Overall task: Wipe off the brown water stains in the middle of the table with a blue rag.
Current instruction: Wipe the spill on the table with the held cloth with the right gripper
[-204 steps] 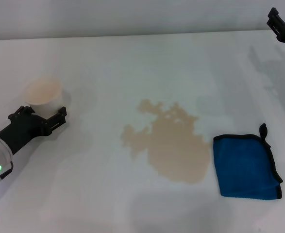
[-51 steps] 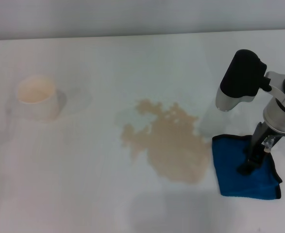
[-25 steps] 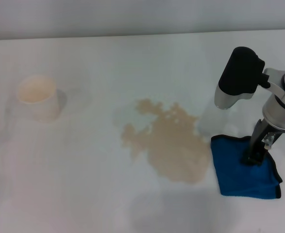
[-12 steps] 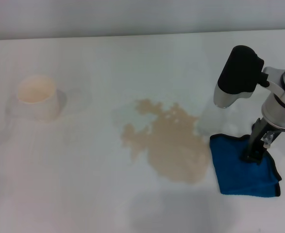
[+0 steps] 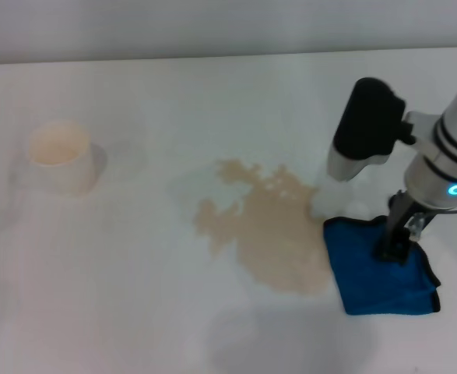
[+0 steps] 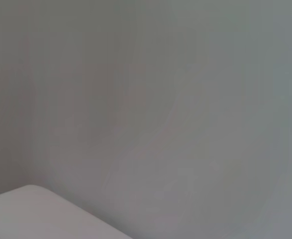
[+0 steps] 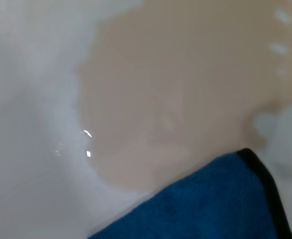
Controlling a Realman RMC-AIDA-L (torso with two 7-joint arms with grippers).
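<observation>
Pressing down on the blue rag [image 5: 372, 269] with my right gripper [image 5: 390, 248]; fingers planted on the cloth near its far edge, but whether they pinch a fold or only bear on it I cannot tell.

- Table [image 5: 174, 109]: smooth white, slick under cloth.
- Brown water stains [image 5: 271, 226]: just beyond my jaws toward the table's middle, the rag's near edge touching the puddle's rim; wrist view shows the rag [image 7: 205, 204] lapping the tan liquid [image 7: 175, 94].
- Cup [image 5: 61, 156]: well apart, far side of the stain.

Risks: light pressure lets the rag bunch or slip free; a fast push smears liquid outward instead of soaking it. Left gripper out of sight, parked.
</observation>
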